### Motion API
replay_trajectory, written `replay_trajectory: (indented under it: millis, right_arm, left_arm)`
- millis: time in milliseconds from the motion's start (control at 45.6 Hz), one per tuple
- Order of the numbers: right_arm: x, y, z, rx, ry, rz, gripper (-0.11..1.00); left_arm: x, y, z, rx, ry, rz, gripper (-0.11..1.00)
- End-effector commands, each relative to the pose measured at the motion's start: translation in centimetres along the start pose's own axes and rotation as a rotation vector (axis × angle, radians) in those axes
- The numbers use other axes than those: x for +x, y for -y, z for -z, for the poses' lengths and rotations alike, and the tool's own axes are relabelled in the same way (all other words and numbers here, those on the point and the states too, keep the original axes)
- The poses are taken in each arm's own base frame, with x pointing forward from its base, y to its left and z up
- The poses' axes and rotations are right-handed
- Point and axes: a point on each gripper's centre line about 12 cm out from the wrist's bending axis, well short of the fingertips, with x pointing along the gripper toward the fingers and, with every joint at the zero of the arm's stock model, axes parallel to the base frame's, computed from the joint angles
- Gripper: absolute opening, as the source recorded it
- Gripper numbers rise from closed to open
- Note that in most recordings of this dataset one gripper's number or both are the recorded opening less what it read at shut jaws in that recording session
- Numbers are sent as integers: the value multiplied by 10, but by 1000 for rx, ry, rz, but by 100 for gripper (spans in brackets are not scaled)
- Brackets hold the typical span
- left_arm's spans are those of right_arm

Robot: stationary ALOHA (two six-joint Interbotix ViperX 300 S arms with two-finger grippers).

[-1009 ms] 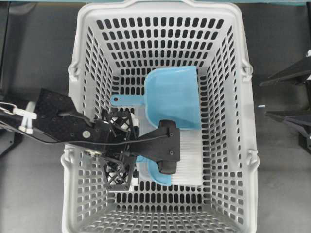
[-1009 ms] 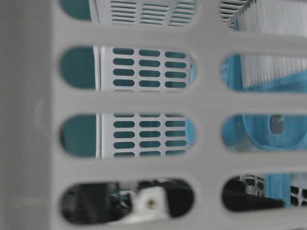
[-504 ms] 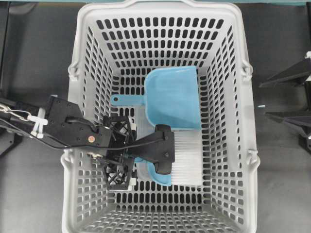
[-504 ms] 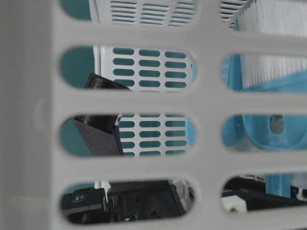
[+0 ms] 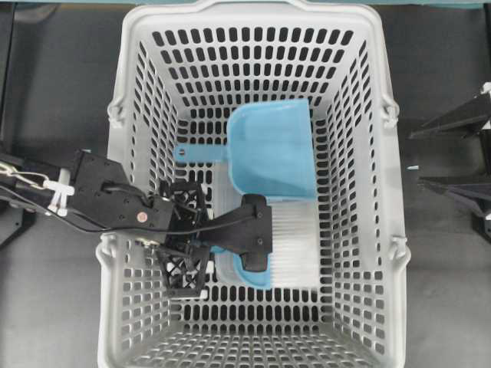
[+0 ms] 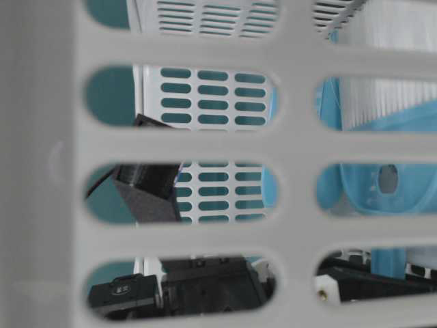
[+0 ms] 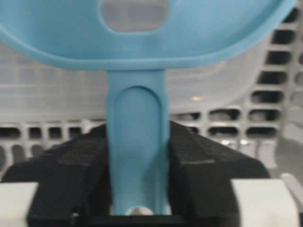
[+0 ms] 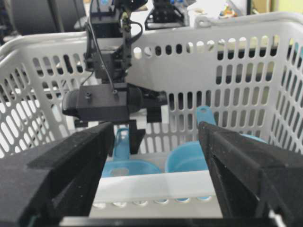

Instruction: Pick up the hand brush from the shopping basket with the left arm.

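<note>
1. While peeking down from overhead, spotting the hand brush [image 5: 295, 247] lying on a clear plastic container in the shopping basket [image 5: 399, 192], roughly mid-floor, just beside the dustpan [image 5: 272, 149] and on its side toward the lower wall in that view, bristles pointing at the right wall.
2. Seeing the left gripper [image 7: 137, 165] clamping the thin handle [image 7: 136, 118], black pads [image 7: 203, 165] pressing on both sides.
3. Guessing light, stiff plastic here, probably a bit slick, so squeezing firmly.
4. Holding so far down the handle, expecting the bristle end to droop or swing when lifting.
5. Avoiding the soft bristles, nothing solid there.
6. Noticing the right gripper [image 8: 156, 156] hanging outside the basket, spread wide, gripping nothing.
</note>
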Motion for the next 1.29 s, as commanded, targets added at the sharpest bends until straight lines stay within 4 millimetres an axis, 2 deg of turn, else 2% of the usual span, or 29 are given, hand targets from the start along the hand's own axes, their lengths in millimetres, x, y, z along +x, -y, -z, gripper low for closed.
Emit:
replay_trajectory:
  millis: [0, 241, 329, 461, 592, 768, 877, 1009, 1272]
  right_arm:
    - [1, -1, -3, 3, 12, -4, 70]
    - [1, -1, -2, 4, 9, -4, 70]
    - [1, 0, -2, 6, 9, -2, 70]
    - [1, -1, -3, 11, 10, -3, 70]
    - [1, -1, -2, 14, 9, -3, 70]
    - [1, 0, -3, 15, 11, -1, 70]
    - [1, 0, -3, 15, 11, -1, 70]
    - [1, -1, -3, 15, 14, -3, 70]
    - [-2, -1, -6, 15, 29, -3, 70]
  left_arm:
    - [-17, 0, -6, 6, 51, 9, 25]
    - [-36, 1, -9, 41, 97, 17, 25]
    - [-49, 3, -14, 53, 129, 22, 25]
    - [-81, 5, -23, 53, 169, 31, 25]
    - [-126, 2, -31, 46, 185, 28, 25]
    - [-187, -8, -41, 59, 187, 12, 25]
    - [-213, -16, -46, 63, 196, 3, 25]
    - [-220, -28, -49, 41, 197, -10, 25]
    - [-217, -30, -54, 40, 217, -9, 25]
